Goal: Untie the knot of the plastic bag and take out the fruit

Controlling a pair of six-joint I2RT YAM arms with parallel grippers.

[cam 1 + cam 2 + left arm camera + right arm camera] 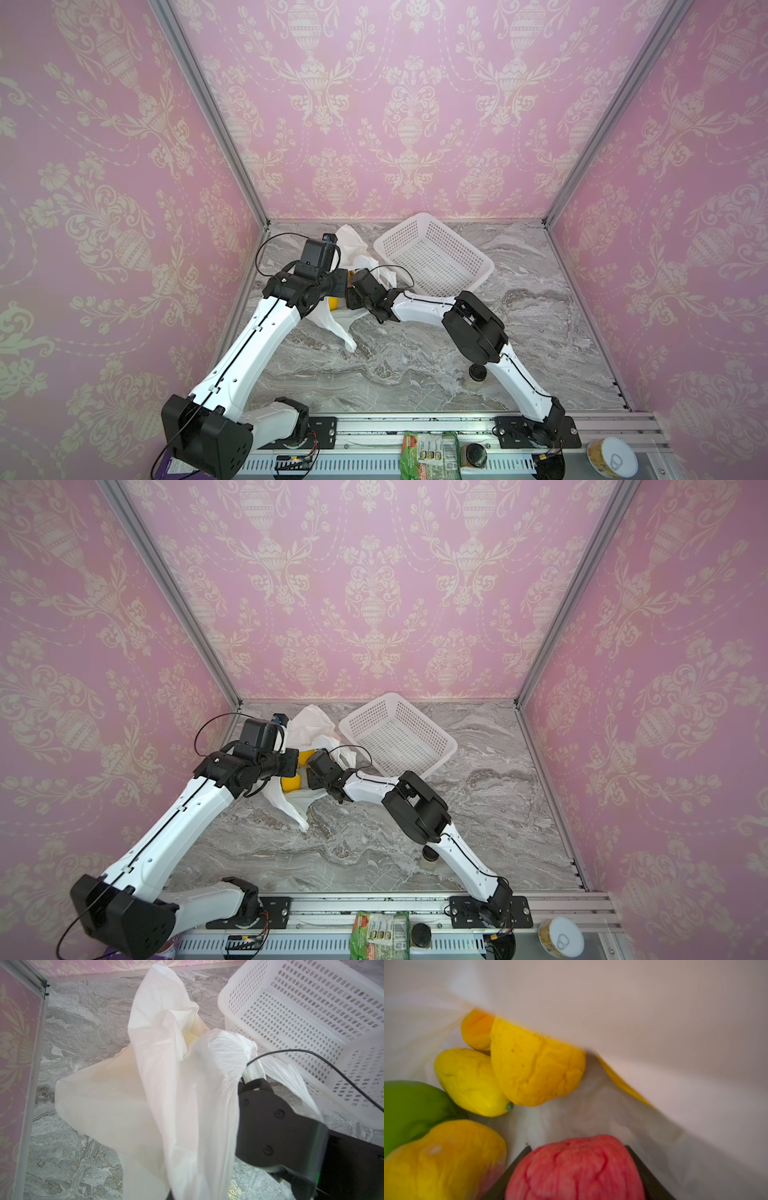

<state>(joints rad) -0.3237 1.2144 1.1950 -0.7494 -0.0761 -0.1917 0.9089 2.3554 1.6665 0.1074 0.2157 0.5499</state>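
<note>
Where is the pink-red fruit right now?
In the right wrist view the pink-red fruit sits inside the plastic bag, between the fingers of the right gripper.

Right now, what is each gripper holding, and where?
Left gripper: plastic bag, by its mouth edge. Right gripper: pink-red fruit, by its sides, inside the bag.

**Plastic bag [353, 245] and basket [401, 239] at back of table [415, 365]**

The plastic bag is placed at the back left of the table, just left of the basket. The fruit [535, 1064] is contained in the bag, one piece being set between the jaws of the right gripper [577, 1148].
</note>
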